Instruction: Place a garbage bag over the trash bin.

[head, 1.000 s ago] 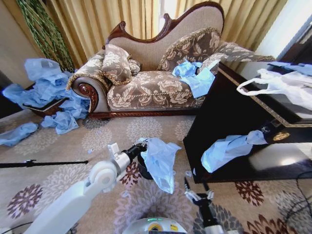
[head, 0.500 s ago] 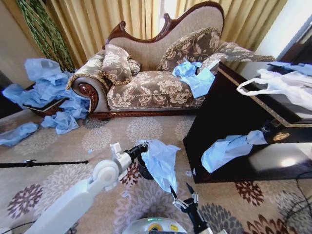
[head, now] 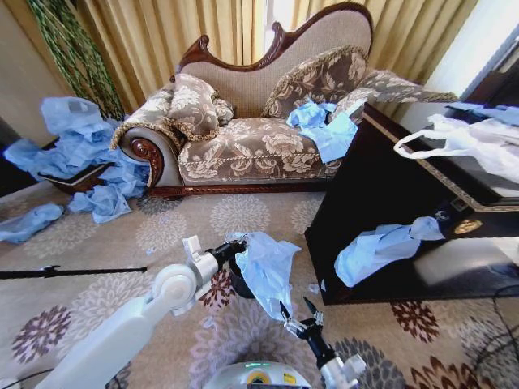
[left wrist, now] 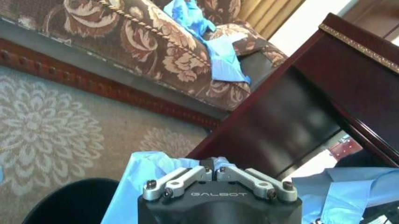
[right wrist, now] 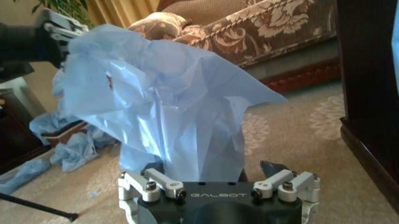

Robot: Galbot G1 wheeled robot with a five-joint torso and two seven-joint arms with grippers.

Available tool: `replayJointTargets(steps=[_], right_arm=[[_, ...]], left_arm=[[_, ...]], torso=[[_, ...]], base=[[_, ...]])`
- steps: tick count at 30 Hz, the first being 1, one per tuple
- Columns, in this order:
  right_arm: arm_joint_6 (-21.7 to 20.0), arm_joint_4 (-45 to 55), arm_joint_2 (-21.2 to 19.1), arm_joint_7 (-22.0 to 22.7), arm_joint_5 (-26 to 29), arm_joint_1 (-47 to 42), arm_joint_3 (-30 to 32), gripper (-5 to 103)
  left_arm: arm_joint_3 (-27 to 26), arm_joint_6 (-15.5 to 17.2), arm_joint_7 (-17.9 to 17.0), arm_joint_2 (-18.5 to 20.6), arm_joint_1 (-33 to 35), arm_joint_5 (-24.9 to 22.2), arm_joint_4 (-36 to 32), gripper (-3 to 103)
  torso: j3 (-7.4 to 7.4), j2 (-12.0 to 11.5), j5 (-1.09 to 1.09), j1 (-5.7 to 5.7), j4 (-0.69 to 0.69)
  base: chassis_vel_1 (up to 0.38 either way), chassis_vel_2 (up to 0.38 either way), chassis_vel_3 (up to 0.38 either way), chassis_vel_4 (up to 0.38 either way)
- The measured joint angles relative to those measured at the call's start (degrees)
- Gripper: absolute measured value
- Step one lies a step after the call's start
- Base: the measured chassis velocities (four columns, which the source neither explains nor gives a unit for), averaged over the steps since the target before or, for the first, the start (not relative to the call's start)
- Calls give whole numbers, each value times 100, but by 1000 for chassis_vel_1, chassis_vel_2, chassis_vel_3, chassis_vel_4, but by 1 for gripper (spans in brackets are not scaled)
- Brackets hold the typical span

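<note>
The left claw (head: 235,246) is pinched tight on the top edge of the garbage bag (head: 266,271), its fingers drawn together with blue plastic bunched between them. The bag hangs from that grip as a crumpled light blue sheet, draped over and in front of the trash bin (head: 240,285), of which a dark sliver shows behind the plastic on the carpet (head: 162,235).

The right claw (head: 297,314) stands just below the bag's lower tip with its fingers spread wide and nothing between them; whether a tip touches the plastic cannot be told.

The left wrist view looks past the closed left claw (left wrist: 216,171): bag plastic (left wrist: 140,186) falls beside the black rounded wall of the bin (left wrist: 68,203), and the dark wooden counter (left wrist: 293,121) rises close by.

The right wrist view faces the bag (right wrist: 168,116) head on, hanging broad and wrinkled above the spread right claw (right wrist: 212,175), with the left claw (right wrist: 53,39) gripping its upper corner.

Behind, a patterned sofa (head: 259,146) carries more blue bags (head: 324,126), and a white plastic bag (head: 466,142) lies on the counter (head: 389,194).
</note>
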Motion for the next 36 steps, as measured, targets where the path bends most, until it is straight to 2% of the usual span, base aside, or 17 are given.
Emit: replayJointTargets(steps=[4, 8, 10, 12, 13, 17, 19, 21, 22, 25, 30, 34, 36], right_arm=[[-120, -30, -25, 128, -9, 147, -20, 91], [-177, -48, -28, 302, -22, 268, -33, 75], [-190, -41, -19, 350, -29, 286, -32, 75], [-202, -17, -3, 413, -37, 299, -16, 67], [-202, -17, -3, 413, -37, 299, -16, 67], [-296, 48, 1, 608, -59, 291, -4, 50], [-305, 53, 1, 653, -66, 294, -10, 50], [-312, 61, -8, 725, -74, 307, -19, 41], [-312, 61, -8, 725, -74, 307, -19, 41], [-312, 95, -49, 788, -79, 322, -2, 30], [-326, 169, -97, 869, -68, 305, 40, 22], [-348, 299, -187, 945, -8, 296, 166, 6], [-350, 350, -228, 955, 22, 295, 208, 3]], left_arm=[[-13, 2, -2, -10, 1, -84, -55, 0], [-57, 8, -2, -13, -8, -173, -101, 0], [-62, 9, 0, -12, -7, -181, -107, 0], [-68, 9, 7, -12, -2, -189, -124, 0], [-68, 9, 7, -12, -2, -189, -124, 0], [-104, 7, 7, -14, 66, -271, -234, 0], [-108, 6, 5, -17, 91, -285, -265, 0], [-120, 5, 2, -30, 137, -297, -318, 0], [-120, 5, 2, -30, 137, -297, -318, 0], [-141, 2, -9, -40, 180, -321, -385, 0], [-157, 0, -18, -54, 191, -342, -433, 0], [-210, -1, -49, -58, 199, -407, -535, 0], [-236, -2, -61, -45, 216, -430, -578, 0]], torso=[[0, 0, 0, 0, -2], [0, 0, -1, 0, -2], [0, 0, 0, 0, -1], [0, 0, -1, 0, -2], [0, 0, -1, 0, -2], [0, 0, -1, 0, -2], [0, 0, 0, 0, -2], [-1, 0, -1, 0, -1], [-1, 0, -1, 0, -1], [0, 0, 0, 0, -1], [0, 0, -1, 0, -1], [0, 0, 0, 0, -2], [0, 0, 0, 0, -2]], base=[[0, 0, 0, 0], [0, 0, 0, 0], [0, 0, 0, 0], [0, 0, 0, 0], [0, 0, 0, 0], [0, 0, 0, 0], [0, 0, 0, 0], [0, 0, 0, 0], [0, 0, 0, 0], [0, 0, 0, 0], [0, 0, 0, 0], [0, 0, 0, 0], [0, 0, 0, 0]])
